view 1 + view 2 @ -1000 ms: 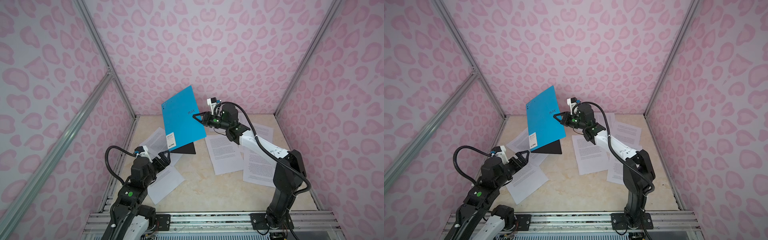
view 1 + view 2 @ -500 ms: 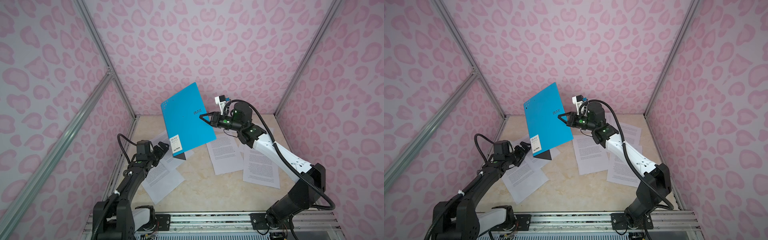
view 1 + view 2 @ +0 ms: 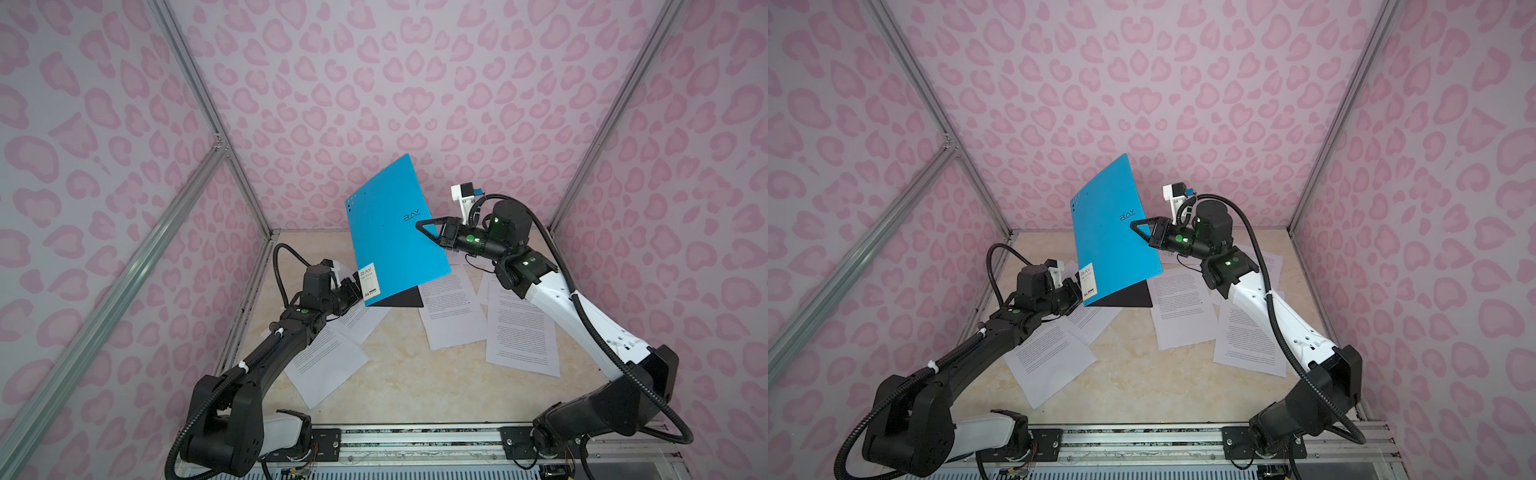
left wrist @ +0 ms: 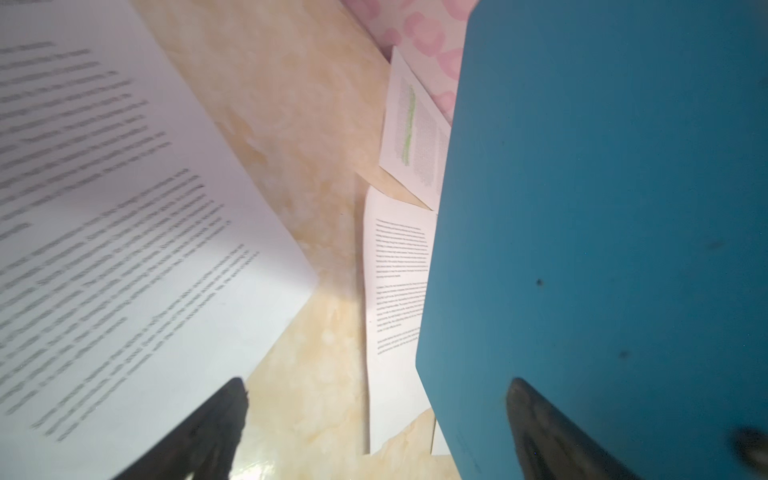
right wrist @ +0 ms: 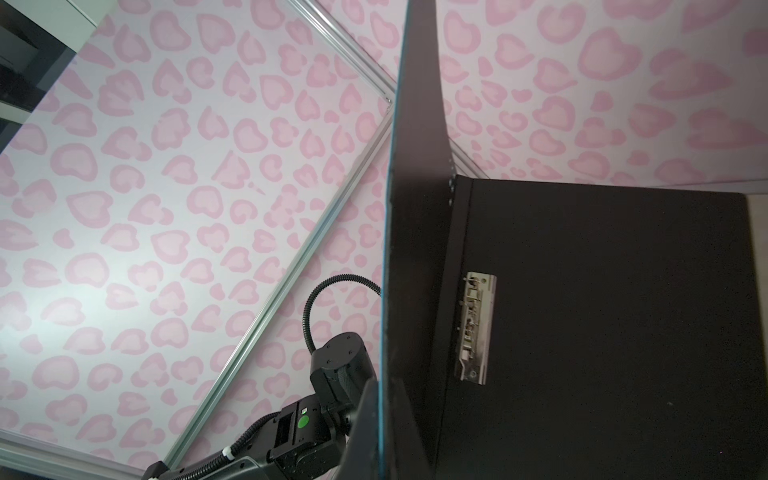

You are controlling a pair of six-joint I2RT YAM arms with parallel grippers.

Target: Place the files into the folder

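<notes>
Your right gripper [image 3: 419,224] is clamped shut on the free long edge of the folder [image 3: 395,249], just under the RAY logo [image 3: 411,216]. In the right wrist view its fingers [image 5: 365,428] straddle that edge. Your left gripper [image 3: 1073,292] stands wide with nothing in it, right at the low corner of the blue cover [image 3: 1113,245] by the white label [image 3: 1086,281]. In the left wrist view one finger [image 4: 536,424] sits in front of the blue outer face and the other [image 4: 216,424] over a printed sheet [image 4: 124,249]; contact can't be told. Key relation: the left jaws are on the outside of the cover, while the black inside [image 5: 602,332] with its metal clip [image 5: 476,328] opens toward the right arm. The spine reads as the cover's left edge in both top views. It runs from that low corner up and back toward the wall, so the folder is tilted, not flat. Only a black wedge [image 3: 401,299] of the back panel shows under the cover. The files [image 3: 451,316] all lie loose on the table [image 3: 415,386]: some under the left arm, some beside the right arm, and the green-highlighted sheet [image 4: 415,129] past the folder by the wall. The left arm is nearer the spine corner, but I'd judge it stays open and empty next. Nothing is filed yet.
</notes>
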